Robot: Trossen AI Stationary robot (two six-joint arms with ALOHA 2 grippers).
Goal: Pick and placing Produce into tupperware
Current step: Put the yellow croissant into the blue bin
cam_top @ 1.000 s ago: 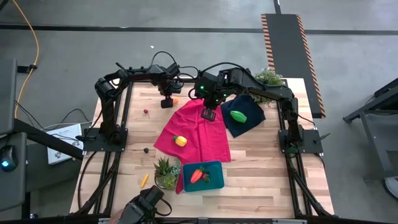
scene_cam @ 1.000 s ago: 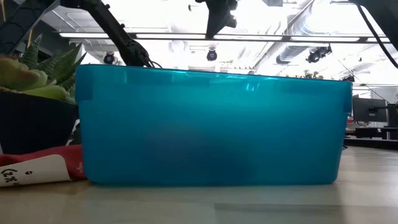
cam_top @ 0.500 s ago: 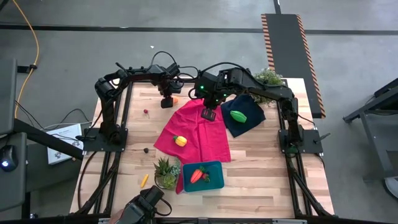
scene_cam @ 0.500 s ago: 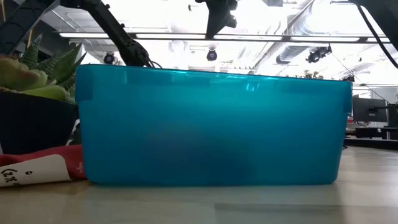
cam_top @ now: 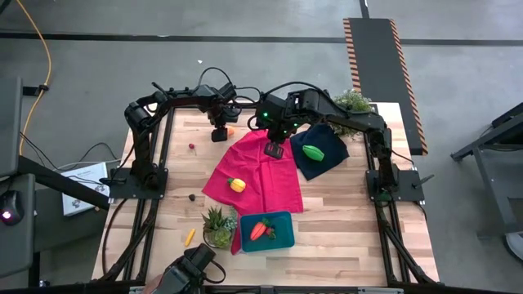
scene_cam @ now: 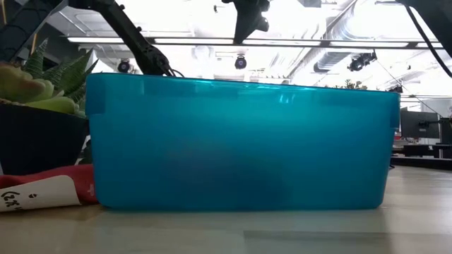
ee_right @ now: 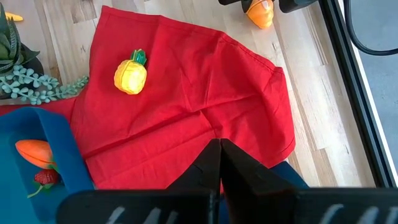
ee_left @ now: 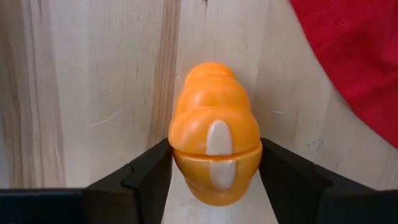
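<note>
My left gripper [cam_top: 219, 133] is near the table's far edge, shut on an orange segmented piece [ee_left: 214, 140], which also shows in the right wrist view [ee_right: 260, 14]. My right gripper [cam_top: 275, 149] hangs shut above the far end of the red cloth [ee_right: 186, 99] and touches nothing. A yellow piece [cam_top: 237, 184] lies on that cloth. The green oval [cam_top: 313, 151] lies on the navy cloth [cam_top: 327, 159]. The teal tupperware [cam_top: 278, 237] stands near the table's near edge with the red-orange carrot [cam_top: 259, 230] inside. A thin yellow stick [cam_top: 189, 237] lies on the wood to its left. My left gripper pinches the orange piece at its wide near end [ee_left: 186, 155], one finger [ee_left: 149, 174] on each side. The fingers come from above, pointing down. Whether the piece still rests on the wood, I cannot tell.
A potted plant [cam_top: 216, 222] stands right beside the tupperware's left side, and another [cam_top: 353, 102] sits at the far right corner. Two small dark bits [cam_top: 191, 147] [cam_top: 192, 196] lie on the left half of the table. Bare wood [cam_top: 351, 229] shows right of the tupperware.
</note>
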